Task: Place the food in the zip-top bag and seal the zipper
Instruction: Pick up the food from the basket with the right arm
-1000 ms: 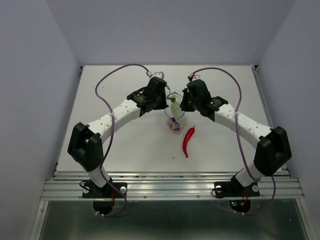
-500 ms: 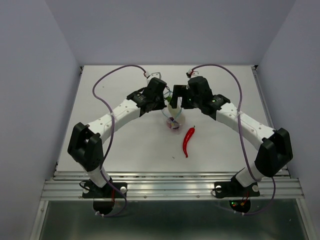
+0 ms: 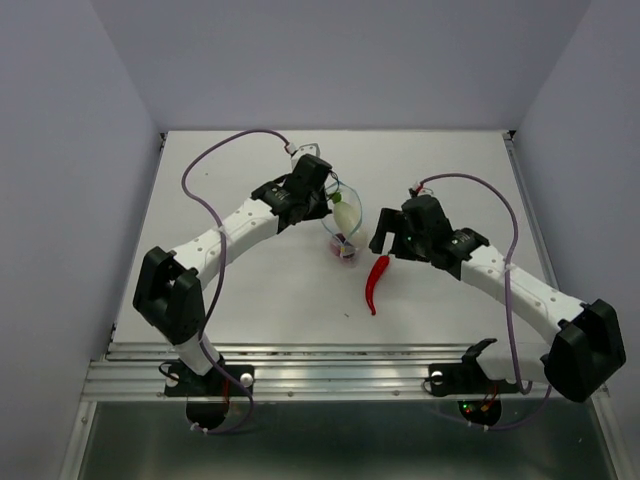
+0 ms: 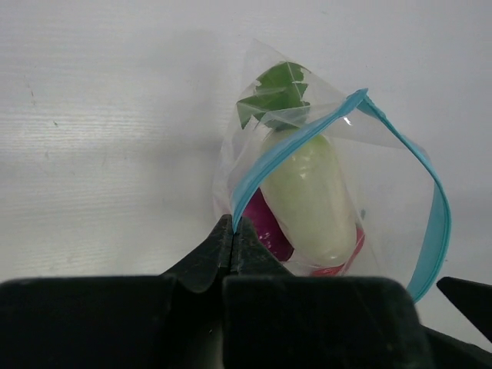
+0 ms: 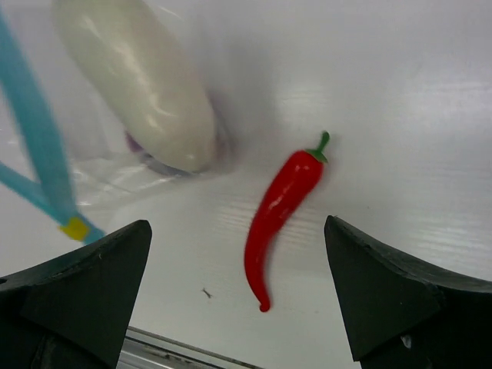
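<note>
On the surface [image 3: 250, 290], the right hand [image 3: 385, 240] has left the bag [image 3: 345, 225] and moved back over the chili [image 5: 280, 204], fingers wide open. I judge it will fetch this last piece. The left hand [image 4: 233, 231] is pinched closed on the zipper [image 4: 292, 142], holding the bag. The radish [image 4: 307, 200] and onion [image 4: 269, 231] lie inside. The left wrist view shows this pinch. The right wrist view shows the chili lying free.
</note>
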{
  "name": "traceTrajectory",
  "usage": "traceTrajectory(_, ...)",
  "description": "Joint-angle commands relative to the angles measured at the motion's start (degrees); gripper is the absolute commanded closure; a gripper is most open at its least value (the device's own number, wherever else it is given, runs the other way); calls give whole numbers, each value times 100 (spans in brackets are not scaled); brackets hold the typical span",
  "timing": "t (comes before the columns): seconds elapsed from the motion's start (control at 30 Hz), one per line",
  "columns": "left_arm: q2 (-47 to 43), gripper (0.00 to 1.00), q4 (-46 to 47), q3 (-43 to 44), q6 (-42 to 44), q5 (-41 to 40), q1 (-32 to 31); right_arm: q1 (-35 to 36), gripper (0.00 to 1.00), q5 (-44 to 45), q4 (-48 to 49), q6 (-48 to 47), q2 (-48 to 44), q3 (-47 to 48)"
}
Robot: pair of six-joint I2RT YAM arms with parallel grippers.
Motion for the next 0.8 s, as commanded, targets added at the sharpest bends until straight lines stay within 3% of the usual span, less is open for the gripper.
traceTrajectory(0.0, -395, 100, 87, 292, 130, -6, 35, -47, 0, 141, -320, 520, 239, -325)
traceTrajectory(0.33, -386, 100, 281, 196, 77, 214, 61, -47, 3, 431, 392, 925, 1312, -273)
traceTrajectory(0.43, -377, 100, 272, 187, 69, 223, 61, -47, 11, 493, 506, 1057, 1497, -325)
traceTrajectory(0.5, -360, 100, 298, 169, 69, 249, 61, -47, 26, 432, 655, 1101, 1611, -422)
traceTrajectory(0.77, -316, 100, 307, 160, 51, 293, 61, -47, 29, 230, 753, 1145, 1971, -492)
